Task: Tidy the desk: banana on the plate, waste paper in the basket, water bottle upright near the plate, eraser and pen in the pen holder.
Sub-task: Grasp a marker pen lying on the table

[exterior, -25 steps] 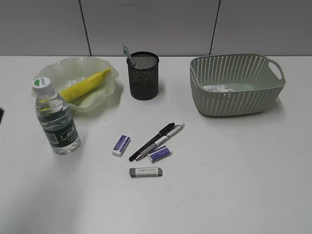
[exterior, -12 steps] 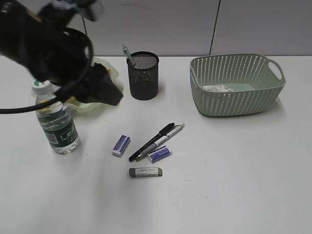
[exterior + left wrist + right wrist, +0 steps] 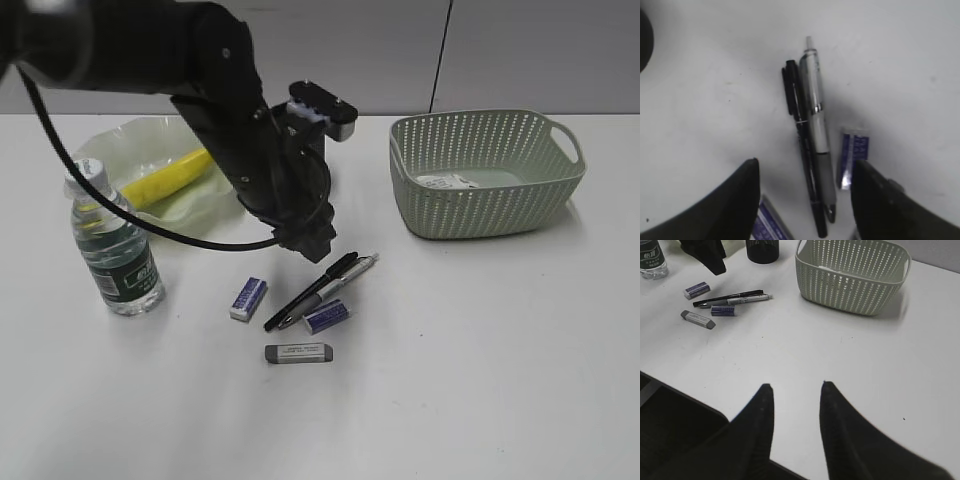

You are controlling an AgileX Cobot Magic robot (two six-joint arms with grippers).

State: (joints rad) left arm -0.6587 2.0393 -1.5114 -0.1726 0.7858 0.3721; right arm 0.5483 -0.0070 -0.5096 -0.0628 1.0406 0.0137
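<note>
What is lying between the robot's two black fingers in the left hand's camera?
Two pens, a black pen beside a silver pen, in the left wrist view.

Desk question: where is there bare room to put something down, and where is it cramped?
Free: the wide near strip of the desk in front of the basket. Crowded: the left-centre, where pens, erasers, water bottle and left gripper cluster.

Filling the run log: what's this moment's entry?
left gripper: open, above pens | right gripper: open, idle | banana: on plate
</note>
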